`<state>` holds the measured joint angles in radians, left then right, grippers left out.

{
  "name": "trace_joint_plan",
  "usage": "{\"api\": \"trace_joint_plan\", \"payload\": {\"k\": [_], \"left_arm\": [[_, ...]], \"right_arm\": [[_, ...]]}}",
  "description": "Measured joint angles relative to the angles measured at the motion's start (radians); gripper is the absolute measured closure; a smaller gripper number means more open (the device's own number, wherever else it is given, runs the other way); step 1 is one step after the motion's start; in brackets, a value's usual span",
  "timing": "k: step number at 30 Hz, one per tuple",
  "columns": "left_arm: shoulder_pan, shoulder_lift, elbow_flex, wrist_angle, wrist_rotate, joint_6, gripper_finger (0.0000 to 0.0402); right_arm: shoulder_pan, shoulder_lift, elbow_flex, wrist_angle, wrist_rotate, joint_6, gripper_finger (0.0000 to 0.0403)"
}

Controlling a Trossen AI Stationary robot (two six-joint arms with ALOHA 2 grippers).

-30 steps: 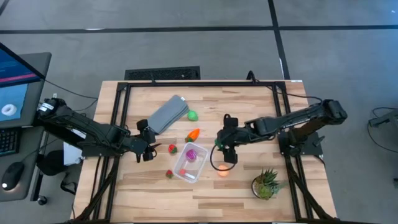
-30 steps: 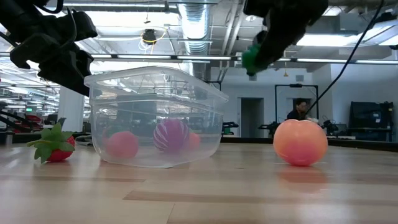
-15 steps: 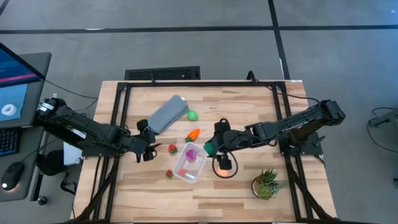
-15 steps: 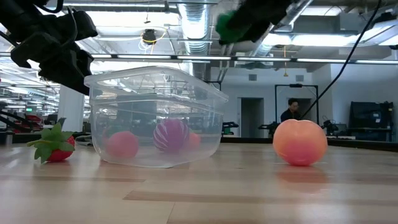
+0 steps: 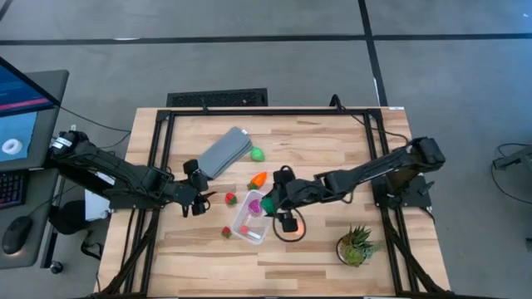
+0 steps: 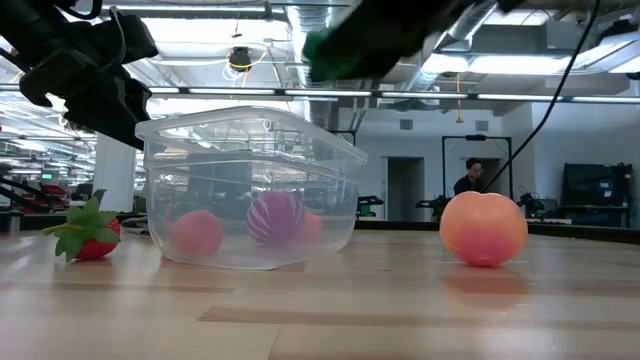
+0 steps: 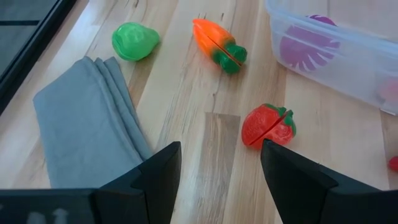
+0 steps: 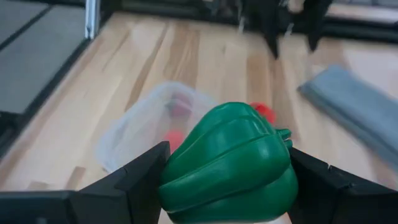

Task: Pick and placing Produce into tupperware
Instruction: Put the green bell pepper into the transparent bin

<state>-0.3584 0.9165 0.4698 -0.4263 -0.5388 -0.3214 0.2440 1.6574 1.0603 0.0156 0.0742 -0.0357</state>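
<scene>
My right gripper (image 5: pixel 270 202) is shut on a dark green toy pepper (image 8: pixel 230 158) and hangs over the right rim of the clear tupperware (image 5: pixel 252 219). In the low view the pepper (image 6: pixel 340 50) is above the tupperware (image 6: pixel 250 190), which holds a purple piece (image 6: pixel 274 217) and red ones. My left gripper (image 7: pixel 221 180) stands open left of the tupperware, near a strawberry (image 7: pixel 268 124) lying on the table. A carrot (image 5: pixel 258 179), a light green piece (image 5: pixel 257 154), a second strawberry (image 5: pixel 225 232) and a peach-coloured ball (image 6: pixel 483 228) also lie on the table. My right gripper pinches the pepper's two opposite sides (image 8: pixel 177 168) between its two fingers (image 8: pixel 140 177). The fingers slant downward from the table's right side. The pepper is lifted clear, above the tupperware's rim.
A folded grey cloth (image 5: pixel 224 152) lies at the far left of the produce. A spiky potted plant (image 5: pixel 356 246) stands near the front right corner. A black frame (image 5: pixel 158 141) runs around the table's edges. A person stands far off in the room (image 6: pixel 477 178).
My right gripper has carried the green pepper toward the table's left edge, from over the peach-coloured ball to over the tupperware's right rim, tipping its fingers up, nearer level, as it went. The ball now lies behind the gripper.
</scene>
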Motion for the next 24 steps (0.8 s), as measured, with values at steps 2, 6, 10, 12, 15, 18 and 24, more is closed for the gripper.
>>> {"api": "trace_joint_plan", "payload": {"k": [2,6,10,12,15,18,24], "left_arm": [[0.0,0.0,0.0,-0.001,0.0,0.0,0.0191],[0.0,0.0,0.0,-0.001,0.0,0.002,0.0191],[0.0,0.0,0.0,-0.001,0.0,0.002,0.0191],[0.0,0.0,0.0,-0.005,0.0,0.002,0.0191],[-0.001,0.0,0.0,-0.007,0.0,0.005,0.0191],[-0.001,0.0,0.0,-0.01,0.0,0.005,0.0191],[0.0,0.0,0.0,-0.01,0.0,0.008,0.0191]], "right_arm": [[-0.007,0.036,0.0,0.042,-0.015,-0.001,0.0117],[-0.028,0.096,0.024,0.095,-0.087,0.0,0.0117],[-0.041,0.158,0.071,0.082,-0.127,-0.006,0.0117],[-0.047,0.187,0.101,0.094,-0.142,-0.011,0.0117],[-0.053,0.214,0.126,0.058,-0.16,-0.017,0.0117],[-0.057,0.223,0.134,0.045,-0.162,-0.017,0.0117],[-0.065,0.228,0.136,0.03,-0.165,-0.017,0.0117]]}}
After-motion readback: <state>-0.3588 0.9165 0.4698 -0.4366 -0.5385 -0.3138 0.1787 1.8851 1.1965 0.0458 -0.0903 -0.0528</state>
